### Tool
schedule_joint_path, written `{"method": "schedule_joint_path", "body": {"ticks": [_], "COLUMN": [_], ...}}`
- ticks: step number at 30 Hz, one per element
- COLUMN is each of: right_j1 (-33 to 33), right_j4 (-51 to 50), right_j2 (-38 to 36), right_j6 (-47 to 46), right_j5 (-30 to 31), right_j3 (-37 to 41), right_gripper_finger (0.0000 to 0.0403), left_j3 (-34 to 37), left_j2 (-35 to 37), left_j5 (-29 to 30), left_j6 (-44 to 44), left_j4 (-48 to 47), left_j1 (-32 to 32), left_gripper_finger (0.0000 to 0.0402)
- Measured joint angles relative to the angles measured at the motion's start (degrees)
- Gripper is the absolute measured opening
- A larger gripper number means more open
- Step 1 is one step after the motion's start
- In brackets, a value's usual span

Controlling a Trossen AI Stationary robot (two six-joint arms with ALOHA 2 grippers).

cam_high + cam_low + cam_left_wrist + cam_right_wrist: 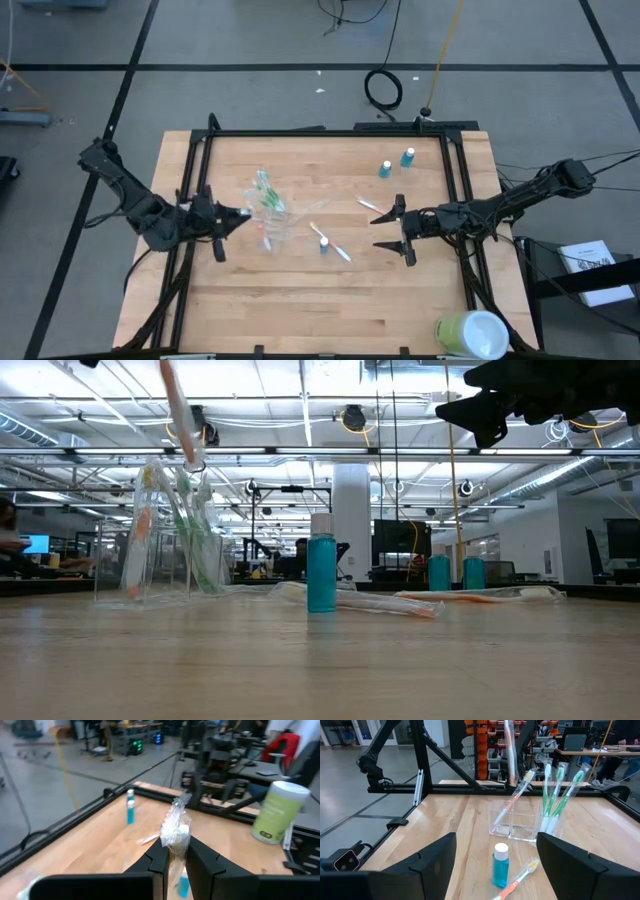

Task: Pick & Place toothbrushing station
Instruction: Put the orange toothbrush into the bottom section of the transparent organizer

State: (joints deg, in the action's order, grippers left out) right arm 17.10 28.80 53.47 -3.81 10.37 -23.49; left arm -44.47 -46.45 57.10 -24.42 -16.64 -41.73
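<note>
Holding toothbrushes: clear cup is standing with green ones | left gripper is pinching a wrapped toothbrush | right gripper is spread apart, empty

Brushes in cup at table centre-left; one tube beside, two tubes far right.

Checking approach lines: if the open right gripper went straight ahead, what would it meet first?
Probably the wrapped toothbrush hanging from the left gripper; depth is uncertain.
</note>
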Motion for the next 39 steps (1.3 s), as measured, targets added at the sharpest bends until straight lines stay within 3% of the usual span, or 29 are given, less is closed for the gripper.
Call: {"method": "schedule_joint_path", "body": {"ticks": [39], "right_j1": [0.0], "right_j4": [0.02], "right_j2": [0.0], "right_j6": [-0.07], "right_j5": [0.0], "right_j3": [0.0], "right_gripper_finger": [0.0267], "left_j3": [14.07], "left_j2": [0.04], "left_j5": [1.49], "left_j6": [-29.67], "left_j4": [-3.26], "left_j1": [1.17], "left_gripper_finger": [0.0046]}}
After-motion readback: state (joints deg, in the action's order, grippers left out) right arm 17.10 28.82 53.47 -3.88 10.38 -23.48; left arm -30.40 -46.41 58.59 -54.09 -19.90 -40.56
